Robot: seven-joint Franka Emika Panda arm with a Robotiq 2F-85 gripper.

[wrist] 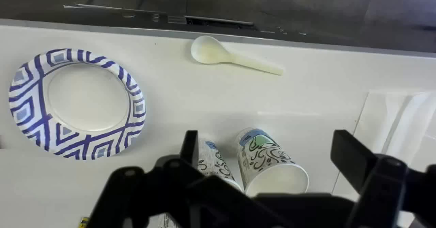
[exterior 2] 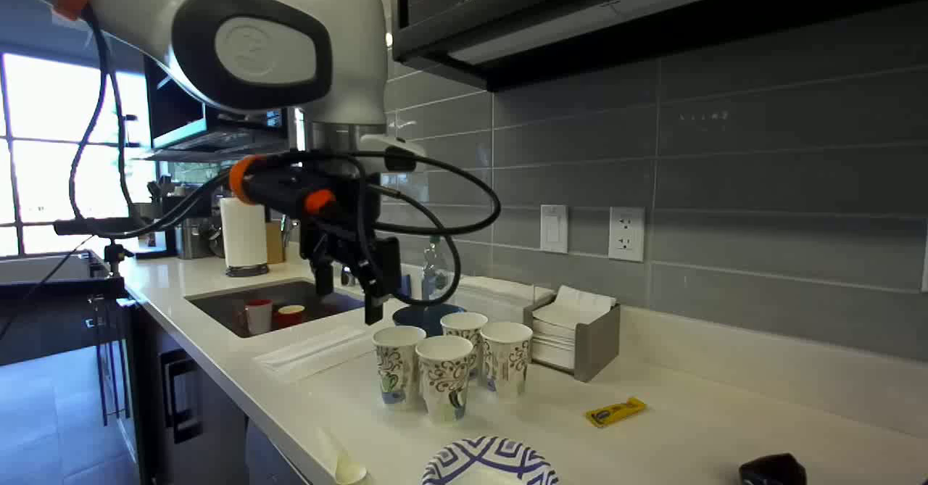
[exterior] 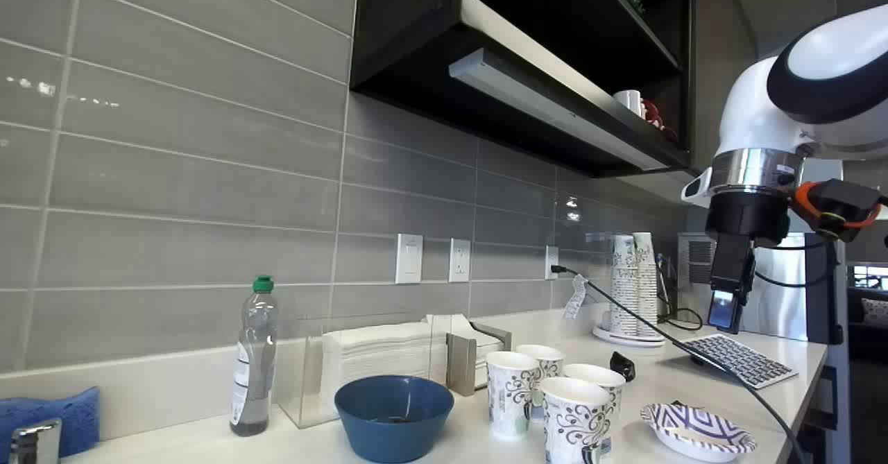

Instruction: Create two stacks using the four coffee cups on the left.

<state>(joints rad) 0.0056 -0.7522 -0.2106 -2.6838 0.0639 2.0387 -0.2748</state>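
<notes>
Several white paper coffee cups with a dark swirl print stand upright, close together and un-nested, on the counter. In an exterior view they are a left cup (exterior 2: 397, 372), a front cup (exterior 2: 444, 387), a right cup (exterior 2: 507, 362) and a partly hidden back cup (exterior 2: 465, 322). They also show in an exterior view as a cluster around the near cup (exterior: 576, 422). My gripper (exterior 2: 349, 298) is open and empty, above the cups' height. In the wrist view the open gripper (wrist: 268, 144) has one cup (wrist: 267, 160) between its fingers; a second cup (wrist: 216, 163) is partly behind the left finger.
A blue bowl (exterior: 393, 419), napkin holder (exterior 2: 580, 329) and soap bottle (exterior: 254, 360) stand near the wall. A patterned plate (wrist: 136, 108), spoon (wrist: 235, 58) and yellow packet (exterior 2: 615, 412) lie around the cups. Tall cup towers (exterior: 635, 284) stand farther along. A dark cabinet (exterior: 409, 55) hangs overhead.
</notes>
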